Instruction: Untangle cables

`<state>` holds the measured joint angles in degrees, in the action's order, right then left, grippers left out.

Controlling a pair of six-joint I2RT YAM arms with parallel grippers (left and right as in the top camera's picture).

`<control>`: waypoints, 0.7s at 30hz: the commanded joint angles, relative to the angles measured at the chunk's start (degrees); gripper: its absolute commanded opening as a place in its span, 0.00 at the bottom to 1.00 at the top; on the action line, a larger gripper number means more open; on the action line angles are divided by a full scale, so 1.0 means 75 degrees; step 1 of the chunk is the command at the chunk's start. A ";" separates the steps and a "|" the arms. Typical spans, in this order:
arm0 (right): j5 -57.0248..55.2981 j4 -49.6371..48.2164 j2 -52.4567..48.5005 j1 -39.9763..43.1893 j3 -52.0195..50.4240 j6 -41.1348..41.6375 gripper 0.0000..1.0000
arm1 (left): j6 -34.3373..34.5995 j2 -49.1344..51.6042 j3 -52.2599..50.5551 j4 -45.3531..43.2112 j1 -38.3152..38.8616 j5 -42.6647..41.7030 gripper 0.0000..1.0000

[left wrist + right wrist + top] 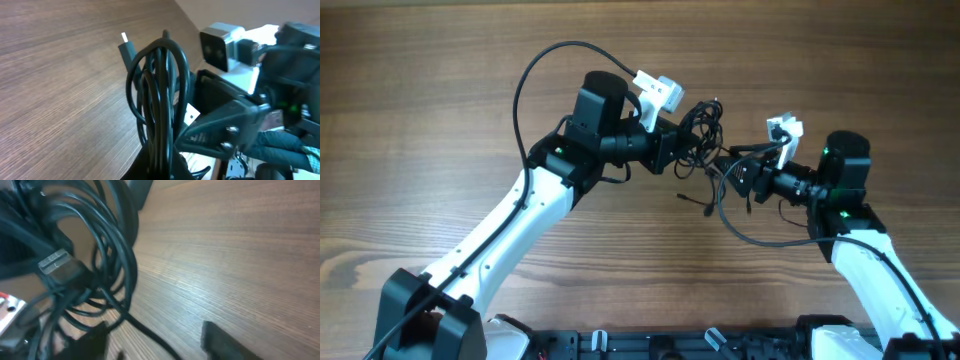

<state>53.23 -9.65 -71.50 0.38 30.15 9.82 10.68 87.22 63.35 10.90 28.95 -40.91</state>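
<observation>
The cables (700, 130) form a knotted bundle at about 1 o'clock from the middle of the overhead view, between the two arms and apparently raised off the worktop (440, 80). The left pincer (677, 148), at the bundle's 9 o'clock, is clenched on the cables; its wrist view shows the loops rising straight out of its tips. The right pincer (157, 342), at the bundle's 4 o'clock, stands released, with one strand running between its wide-set fingers, ungripped.

The risks, as I judge them:
- If the right pincer closes on several strands at once and pulls, the knot would tighten rather than loosen.
- A hard tug could drag the bundle out of the left grip.
- The pincers sit near each other and could collide.
- The loose plug end (705, 207), at the bundle's 6 o'clock, may snag.

Several things are hard to read. I cannot tell which strand crosses which inside the knot, or how many cords there are. The left fingertips are cut off at the bottom edge of their view. The dark loop (740, 232) below the right pincer could be a cord or the arm's own lead.
</observation>
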 commanded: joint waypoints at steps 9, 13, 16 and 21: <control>0.0912 -0.0204 -0.0052 0.0425 0.0026 0.1043 0.04 | -0.1061 0.0044 0.0055 0.0067 -0.0248 -0.0428 0.04; 0.3013 -0.1906 0.0076 0.0676 0.0026 0.3188 0.04 | -0.1201 0.0044 0.0055 0.0085 -0.0213 -0.0391 0.04; 0.3637 -0.3267 0.0079 0.0673 0.0026 0.4503 0.04 | -0.1198 0.0047 0.0055 0.0090 -0.0149 -0.0393 0.04; 0.3628 -0.4852 0.0079 0.0396 0.0026 0.6018 0.04 | -0.1192 0.0047 0.0055 0.0085 0.0108 0.0055 0.04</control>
<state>77.30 -43.79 -71.66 5.13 30.04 45.50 3.18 87.22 63.35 11.75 28.47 -42.33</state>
